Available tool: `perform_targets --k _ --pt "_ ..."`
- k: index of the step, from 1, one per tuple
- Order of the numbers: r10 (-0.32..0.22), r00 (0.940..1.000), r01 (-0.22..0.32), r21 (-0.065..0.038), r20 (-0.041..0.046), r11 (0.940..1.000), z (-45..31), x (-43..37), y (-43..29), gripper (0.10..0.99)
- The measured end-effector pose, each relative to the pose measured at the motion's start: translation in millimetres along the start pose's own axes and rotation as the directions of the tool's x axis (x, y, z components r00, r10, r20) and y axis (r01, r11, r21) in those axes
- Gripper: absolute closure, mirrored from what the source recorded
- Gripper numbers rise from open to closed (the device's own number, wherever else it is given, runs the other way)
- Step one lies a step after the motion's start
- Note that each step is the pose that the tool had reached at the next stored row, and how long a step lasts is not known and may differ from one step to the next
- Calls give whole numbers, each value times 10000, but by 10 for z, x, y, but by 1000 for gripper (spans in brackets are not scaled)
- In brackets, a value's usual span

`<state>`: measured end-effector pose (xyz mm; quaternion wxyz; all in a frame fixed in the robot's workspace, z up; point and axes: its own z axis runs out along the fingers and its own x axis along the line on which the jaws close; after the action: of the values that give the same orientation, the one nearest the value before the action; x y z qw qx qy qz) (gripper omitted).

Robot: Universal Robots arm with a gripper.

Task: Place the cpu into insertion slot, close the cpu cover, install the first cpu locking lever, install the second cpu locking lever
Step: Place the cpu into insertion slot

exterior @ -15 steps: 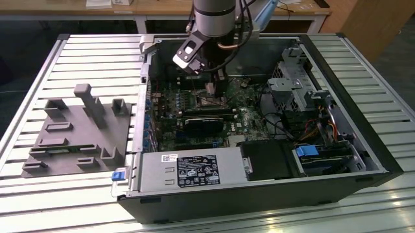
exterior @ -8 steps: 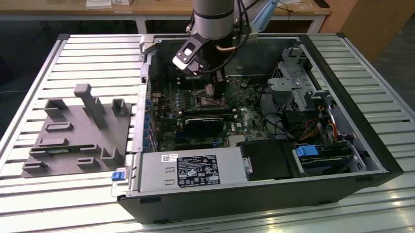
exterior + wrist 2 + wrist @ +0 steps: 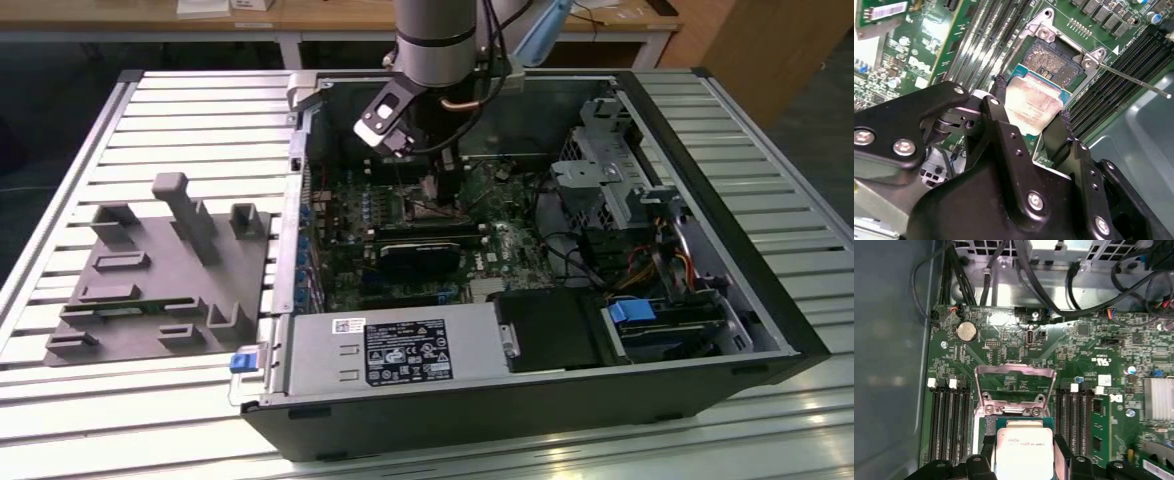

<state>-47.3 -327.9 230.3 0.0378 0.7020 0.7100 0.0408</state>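
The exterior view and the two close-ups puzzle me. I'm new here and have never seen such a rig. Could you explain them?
The exterior view looks at a robot arm reaching into an open computer case on a slatted table. A grey fixture block lies at that view's left. Both wrist views come from cameras riding on the arm. Its end effector is shut on the cpu, a small silvery chip, held close to the insertion slot. The cpu cover stands open.
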Motion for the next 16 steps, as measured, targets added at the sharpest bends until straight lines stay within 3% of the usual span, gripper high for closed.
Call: perform_targets --k 16 --pt "3 10000 -4 2 29 10000 172 30 -72 545"
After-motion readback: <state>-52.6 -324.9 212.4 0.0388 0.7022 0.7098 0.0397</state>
